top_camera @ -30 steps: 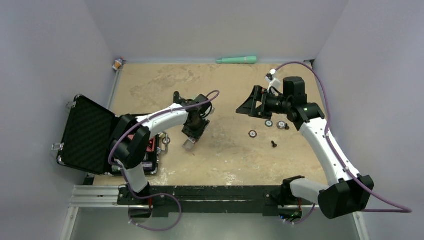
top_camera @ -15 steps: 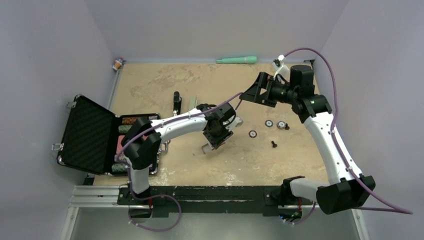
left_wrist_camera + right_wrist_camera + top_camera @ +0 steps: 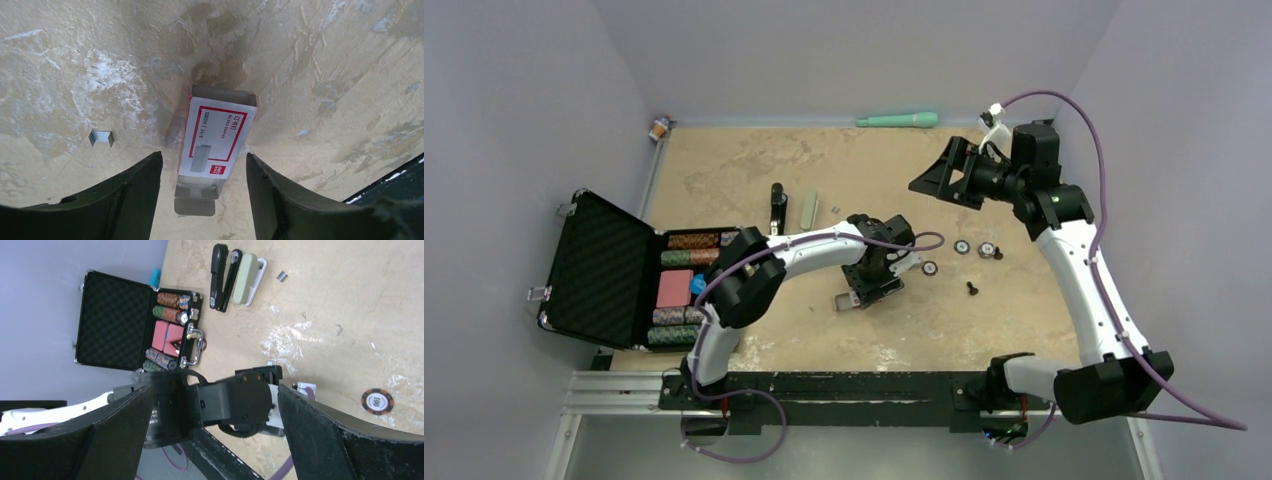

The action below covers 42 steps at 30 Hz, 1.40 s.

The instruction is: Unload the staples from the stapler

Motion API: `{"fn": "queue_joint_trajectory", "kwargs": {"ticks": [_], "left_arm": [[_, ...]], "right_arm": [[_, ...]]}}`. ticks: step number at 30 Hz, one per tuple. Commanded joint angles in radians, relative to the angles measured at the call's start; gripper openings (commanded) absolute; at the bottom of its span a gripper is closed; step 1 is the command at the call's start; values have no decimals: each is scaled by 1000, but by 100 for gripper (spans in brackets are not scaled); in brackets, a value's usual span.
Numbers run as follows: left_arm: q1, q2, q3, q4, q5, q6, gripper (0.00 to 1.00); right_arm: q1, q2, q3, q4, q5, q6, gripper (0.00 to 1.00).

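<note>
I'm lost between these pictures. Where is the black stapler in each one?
Top external: the stapler lies left of centre, on the far half of the table.
Left wrist: not in it.
Right wrist: the stapler is at the top edge, near the middle.
Shared landmark: the green case lies right beside it in both of those views.

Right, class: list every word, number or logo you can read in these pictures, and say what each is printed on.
"订书钉": on the red-bordered white label of the small staple box, left wrist view.
"1000" and "24/6": same label, in the line alongside.
"100": on the poker chip, right wrist view.
Too small or blurred to read: the fine print beside the characters and the red logo tab on that label.
Top view: nothing legible.
</note>
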Motion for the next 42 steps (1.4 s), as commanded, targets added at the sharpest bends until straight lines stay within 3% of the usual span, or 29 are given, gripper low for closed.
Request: {"fn": "queue_joint_trajectory", "kwargs": {"ticks": [1, 6, 15, 24, 30, 34, 42], "left_arm": [[-15, -4, 53, -19, -43, 41, 71], [-15, -71, 78, -42, -44, 31, 82], [22, -340, -5, -65, -90, -43, 86], [245, -669, -242, -78, -27, -238, 82], [312, -845, -396, -82, -124, -275, 83], [442, -989, -499, -52, -113, -322, 83], [644, -1069, -552, -73, -186, -396, 81]], "right_arm": [[-5, 32, 77, 19, 20, -4, 99], [-25, 87, 165, -66, 71, -93, 99], [-79, 135, 198, -65, 84, -88, 98], [-14, 239, 165, -76, 296, -26, 93], [116, 372, 233, -93, 410, 84, 91], [201, 459, 271, -57, 450, 186, 87], [292, 669, 401, -22, 460, 311, 86]]}}
